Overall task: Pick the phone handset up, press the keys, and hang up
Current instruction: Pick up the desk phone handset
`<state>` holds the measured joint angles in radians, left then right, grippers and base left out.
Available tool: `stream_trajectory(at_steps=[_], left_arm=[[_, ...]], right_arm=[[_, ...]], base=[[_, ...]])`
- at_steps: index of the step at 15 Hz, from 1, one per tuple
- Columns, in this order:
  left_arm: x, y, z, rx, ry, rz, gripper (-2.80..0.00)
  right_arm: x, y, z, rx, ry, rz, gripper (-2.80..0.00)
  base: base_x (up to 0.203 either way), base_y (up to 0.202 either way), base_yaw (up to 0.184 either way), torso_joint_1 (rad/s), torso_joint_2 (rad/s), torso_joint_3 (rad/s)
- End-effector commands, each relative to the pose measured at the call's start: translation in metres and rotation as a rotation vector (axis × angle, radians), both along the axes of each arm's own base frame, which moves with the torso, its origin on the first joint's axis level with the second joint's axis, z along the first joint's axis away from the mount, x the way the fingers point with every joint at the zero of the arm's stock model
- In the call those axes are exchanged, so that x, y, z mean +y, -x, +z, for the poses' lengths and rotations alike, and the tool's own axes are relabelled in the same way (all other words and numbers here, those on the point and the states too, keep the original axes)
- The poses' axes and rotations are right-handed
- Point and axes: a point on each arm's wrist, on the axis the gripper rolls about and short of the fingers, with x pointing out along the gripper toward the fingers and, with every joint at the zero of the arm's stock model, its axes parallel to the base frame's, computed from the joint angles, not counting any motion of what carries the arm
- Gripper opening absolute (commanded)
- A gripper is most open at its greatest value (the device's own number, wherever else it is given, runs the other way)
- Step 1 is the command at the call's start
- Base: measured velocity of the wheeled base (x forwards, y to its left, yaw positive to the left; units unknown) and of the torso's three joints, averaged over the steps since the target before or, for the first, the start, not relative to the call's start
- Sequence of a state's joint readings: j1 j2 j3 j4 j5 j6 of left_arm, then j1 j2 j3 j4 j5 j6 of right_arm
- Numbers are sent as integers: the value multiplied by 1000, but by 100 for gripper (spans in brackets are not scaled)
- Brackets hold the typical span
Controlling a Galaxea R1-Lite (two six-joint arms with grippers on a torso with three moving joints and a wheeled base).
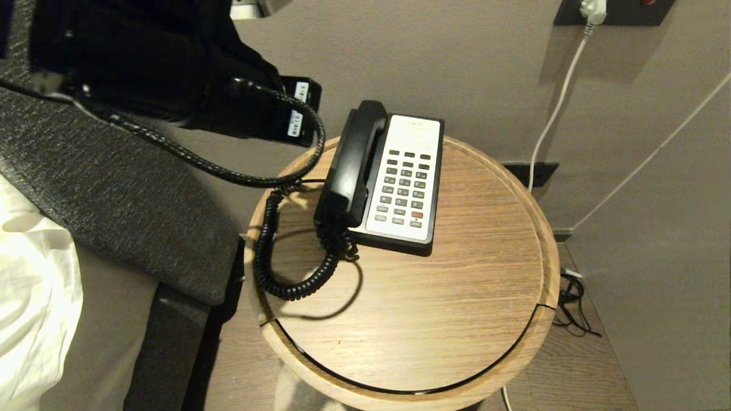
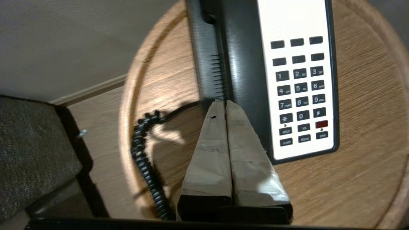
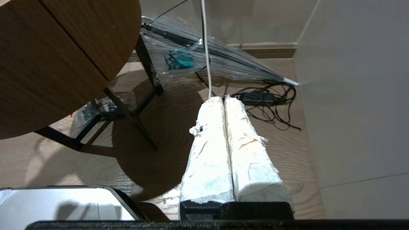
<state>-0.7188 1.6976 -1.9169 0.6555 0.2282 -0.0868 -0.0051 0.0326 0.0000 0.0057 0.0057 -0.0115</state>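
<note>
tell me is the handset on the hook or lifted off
On the hook: the handset lies in its cradle beside the keys, left gripper shut above it.

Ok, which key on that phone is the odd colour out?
The red key in the keys, at the outer edge, two rows above the phone's bottom end. Every other button is dark grey.

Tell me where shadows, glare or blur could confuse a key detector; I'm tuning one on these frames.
Head view: sharp; the left arm's looped cable throws a curved shadow on the table. Left wrist view: slight motion blur smears the phone handset and wood grain, but the keys stay legible. Right wrist view: hard light washes out the taped fingers of the right gripper.
</note>
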Motion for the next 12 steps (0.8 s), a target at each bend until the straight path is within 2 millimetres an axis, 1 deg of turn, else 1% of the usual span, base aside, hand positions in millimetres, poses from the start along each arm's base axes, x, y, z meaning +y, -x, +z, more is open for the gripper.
stream_trajectory(at_steps=[1, 4, 5, 9, 12], left_arm=[[-18, -2, -8, 15, -12, -22, -280], [-23, 2, -7, 16, 3, -40, -280], [-24, 3, -8, 17, 5, -40, 0], [-30, 0, -14, 24, -21, -17, 0], [-38, -9, -24, 28, -62, 38, 0]], right_arm=[[0, 0, 0, 0, 1, 0, -280], [0, 0, 0, 0, 2, 0, -280], [0, 0, 0, 1, 2, 0, -280], [0, 0, 0, 0, 1, -1, -280], [0, 0, 0, 2, 1, -1, -280]], base=[[0, 0, 0, 0, 0, 0], [0, 0, 0, 0, 0, 0], [0, 0, 0, 0, 0, 0], [0, 0, 0, 0, 0, 0], [0, 0, 0, 0, 0, 0]])
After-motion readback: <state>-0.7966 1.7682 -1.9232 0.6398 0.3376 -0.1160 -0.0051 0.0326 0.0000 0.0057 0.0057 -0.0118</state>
